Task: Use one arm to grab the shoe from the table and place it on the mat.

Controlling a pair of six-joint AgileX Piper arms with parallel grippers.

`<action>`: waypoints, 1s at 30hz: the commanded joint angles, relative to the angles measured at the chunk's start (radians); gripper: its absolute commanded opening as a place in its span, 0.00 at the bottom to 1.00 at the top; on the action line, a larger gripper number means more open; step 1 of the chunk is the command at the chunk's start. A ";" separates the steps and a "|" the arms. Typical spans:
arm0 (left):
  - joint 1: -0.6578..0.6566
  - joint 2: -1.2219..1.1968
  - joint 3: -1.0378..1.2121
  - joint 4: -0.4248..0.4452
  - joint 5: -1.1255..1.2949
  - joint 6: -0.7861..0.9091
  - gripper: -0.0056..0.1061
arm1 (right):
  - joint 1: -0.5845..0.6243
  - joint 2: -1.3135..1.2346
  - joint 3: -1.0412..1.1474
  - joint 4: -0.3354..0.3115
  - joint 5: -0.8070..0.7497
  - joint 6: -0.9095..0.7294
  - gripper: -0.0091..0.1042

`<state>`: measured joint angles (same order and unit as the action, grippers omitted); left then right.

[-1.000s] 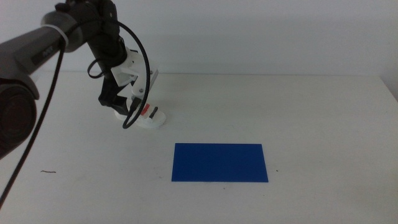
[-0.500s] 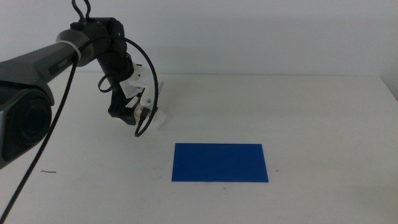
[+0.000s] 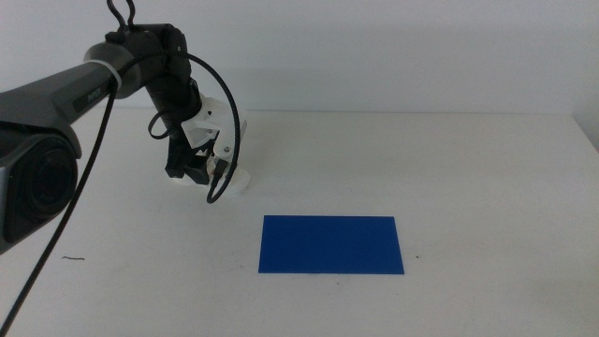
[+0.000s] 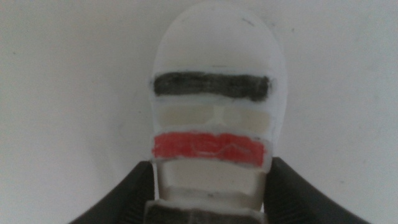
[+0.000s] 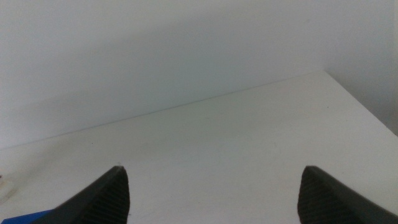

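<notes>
Tabletop: plain white, with a small dark scratch near the front-left.

Mat: flat blue rectangle, front of centre, nothing on it.

Left arm comes in from the left side and reaches down to the back-left area. It is the only arm at work and by far the nearer one to the shoe.

Left pincer is down at the shoe, which sits on the tabletop well behind and left of the mat. In the middle view only a white sliver of the shoe shows past the pincer and cable.

The left wrist view gives the key relation: the shoe has its long axis pointing straight away from the pincer, rounded end far, with the black strap beyond the red one. One dark jaw sits on each long side of the near end, tight against the sole. I read it as clenched on the shoe across its width. Lift-off is not evident; I can't tell whether the sole is clear of the tabletop.

The coming move, in my judgement: raise, then carry right and forward to the mat.

Right pincer: jaws spread wide, nothing between them, looking over bare tabletop; out of the middle view, waiting.
</notes>
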<state>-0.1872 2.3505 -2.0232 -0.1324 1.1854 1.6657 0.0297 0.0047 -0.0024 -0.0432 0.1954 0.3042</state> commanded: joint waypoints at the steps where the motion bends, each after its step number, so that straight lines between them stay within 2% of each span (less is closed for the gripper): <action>1: -0.002 -0.017 -0.007 -0.008 0.036 -0.046 0.20 | 0.000 -0.005 0.002 -0.006 -0.010 -0.004 0.78; 3: -0.002 -0.049 -0.013 -0.008 0.036 -0.073 0.13 | 0.000 -0.005 0.002 -0.006 -0.010 -0.004 0.78; 5: -0.006 -0.098 0.000 -0.030 0.036 -0.144 0.11 | 0.000 -0.005 0.002 -0.006 -0.010 -0.004 0.78; 12: -0.101 -0.284 0.158 -0.039 0.036 -0.364 0.17 | 0.000 -0.005 0.002 -0.006 -0.010 -0.004 0.78; 18: -0.302 -0.321 0.198 -0.033 0.036 -0.629 0.20 | 0.000 -0.005 0.002 -0.006 -0.010 -0.004 0.78; 23: -0.474 -0.285 0.196 -0.007 -0.002 -0.688 0.20 | 0.000 -0.005 0.002 -0.006 -0.010 -0.004 0.78; 25: -0.520 -0.264 0.196 -0.007 0.005 -0.688 0.20 | 0.000 -0.005 0.002 -0.006 -0.010 -0.004 0.78; 30: -0.576 -0.223 0.196 0.058 -0.014 -0.692 0.20 | 0.000 -0.005 0.002 -0.006 -0.010 -0.004 0.78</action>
<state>-0.7573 2.1222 -1.8264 -0.1033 1.1867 0.9882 0.0297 0.0047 -0.0024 -0.0432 0.1954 0.3042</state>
